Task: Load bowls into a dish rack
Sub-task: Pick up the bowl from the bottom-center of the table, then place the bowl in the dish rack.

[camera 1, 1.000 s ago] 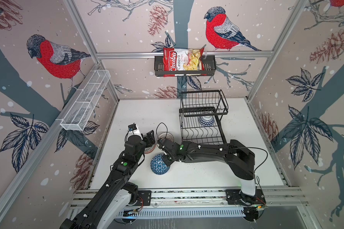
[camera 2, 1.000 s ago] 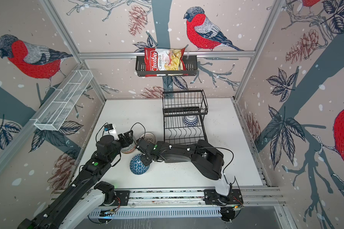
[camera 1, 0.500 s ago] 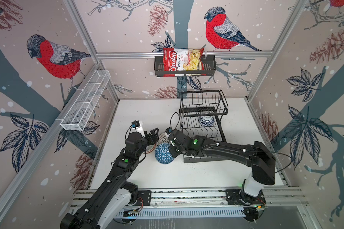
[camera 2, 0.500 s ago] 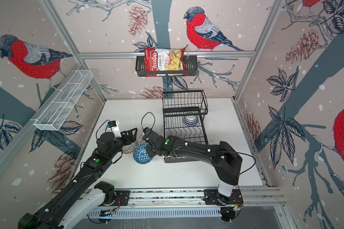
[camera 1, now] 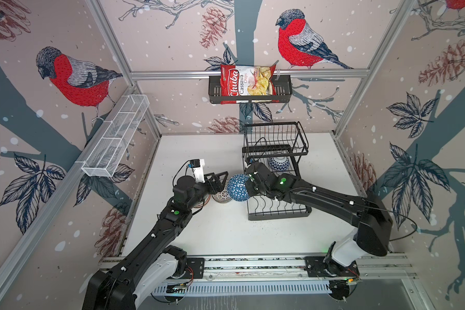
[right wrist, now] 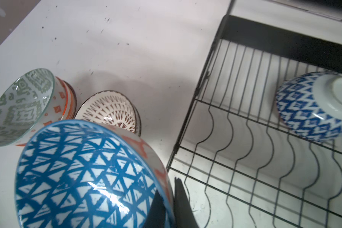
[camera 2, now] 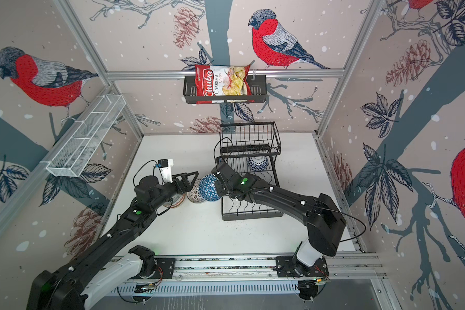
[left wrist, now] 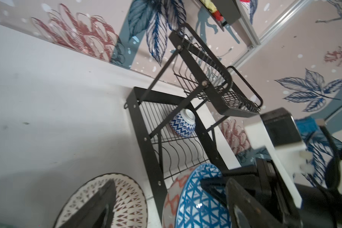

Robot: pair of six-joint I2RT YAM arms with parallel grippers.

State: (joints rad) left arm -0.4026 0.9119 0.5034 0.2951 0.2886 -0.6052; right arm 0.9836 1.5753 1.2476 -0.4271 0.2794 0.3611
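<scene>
Bowl with blue triangles (camera 1: 238, 187) inside and orange-red outside is tipped on edge and glossy. Its pale blue rim is pinched by your right gripper (right wrist: 171, 199), whose jaws are closed on it with one finger inside and one outside. It hangs just beside the dish rack (camera 1: 279, 214), on the side facing the left arm, not yet over the wavy slots. You are mid-carry, I judge: one zigzag bowl (camera 1: 278, 163) already lies foot-up in the rack beneath the raised basket, so this would be the second in. The next move calls for bringing your open left gripper to the bowl to grip it too, before taking it over the side rail and lowering the rim between two dividers, keeping the tilt so that it stands before you let go. Ceramic held by the rim alone may swing or slip. Your left gripper (camera 1: 221, 182) hovers with jaws wide apart and empty above the brown-patterned bowl (camera 1: 222, 196) on the table (camera 1: 226, 236). Beside that sits a stack topped by a green-patterned bowl (right wrist: 20, 106).
</scene>
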